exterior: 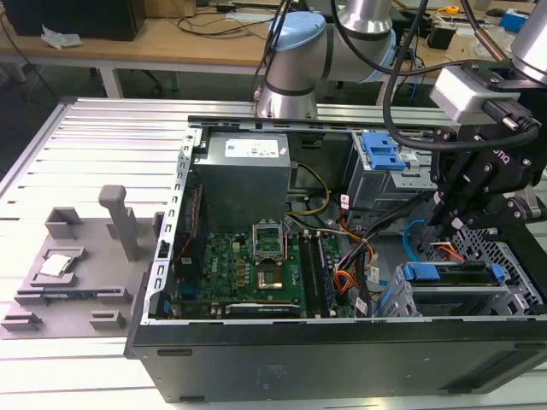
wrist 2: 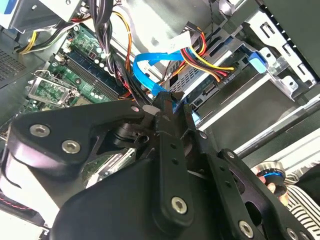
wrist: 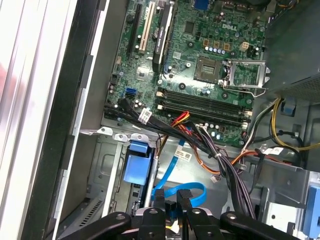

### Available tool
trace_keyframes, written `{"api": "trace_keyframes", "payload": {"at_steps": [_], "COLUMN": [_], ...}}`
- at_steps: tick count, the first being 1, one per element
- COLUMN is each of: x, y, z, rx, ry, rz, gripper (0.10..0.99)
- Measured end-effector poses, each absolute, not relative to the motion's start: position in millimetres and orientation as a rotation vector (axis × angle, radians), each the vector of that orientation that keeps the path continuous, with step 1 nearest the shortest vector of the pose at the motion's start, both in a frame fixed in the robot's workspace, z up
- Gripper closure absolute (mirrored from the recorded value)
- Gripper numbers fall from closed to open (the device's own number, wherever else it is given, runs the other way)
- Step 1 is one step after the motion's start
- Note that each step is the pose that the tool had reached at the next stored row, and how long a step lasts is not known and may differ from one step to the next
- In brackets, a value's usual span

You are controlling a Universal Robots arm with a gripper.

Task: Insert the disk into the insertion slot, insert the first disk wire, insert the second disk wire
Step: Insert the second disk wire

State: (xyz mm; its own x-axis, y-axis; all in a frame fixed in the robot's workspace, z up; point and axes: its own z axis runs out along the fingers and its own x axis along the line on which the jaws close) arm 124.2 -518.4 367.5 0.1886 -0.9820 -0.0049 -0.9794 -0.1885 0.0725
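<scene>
The disk [exterior: 453,275], in its blue caddy, lies inside the insertion slot [exterior: 513,256], a grey perforated cage at the case's front corner on the exterior view's right. My gripper [exterior: 440,231] hangs just over the disk's rear end. In both wrist views the gripper [wrist 2: 167,100] [wrist: 172,207] is still part open at the plug end of the second disk wire [wrist 2: 150,62] [wrist: 192,190], a blue cable looping back toward the motherboard. The first disk wire [wrist 2: 210,62], an orange, red and black bundle, ends in a plug at the disk's rear edge [wrist 2: 202,85].
The motherboard [exterior: 256,265] and the power supply [exterior: 244,184] fill the case's middle. A taller cage with a blue latch [exterior: 380,154] stands behind the gripper. A black wire bundle [wrist: 200,140] crosses beside the blue cable. A grey fixture [exterior: 77,256] sits on the table at the exterior view's left.
</scene>
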Motion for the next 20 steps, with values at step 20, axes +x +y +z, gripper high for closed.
{"api": "trace_keyframes", "payload": {"at_steps": [20], "x": [124.2], "y": [-518.5], "z": [359.6], "rx": [2.376], "ry": [-1.963], "rz": [-0.069], "gripper": [0.925]}}
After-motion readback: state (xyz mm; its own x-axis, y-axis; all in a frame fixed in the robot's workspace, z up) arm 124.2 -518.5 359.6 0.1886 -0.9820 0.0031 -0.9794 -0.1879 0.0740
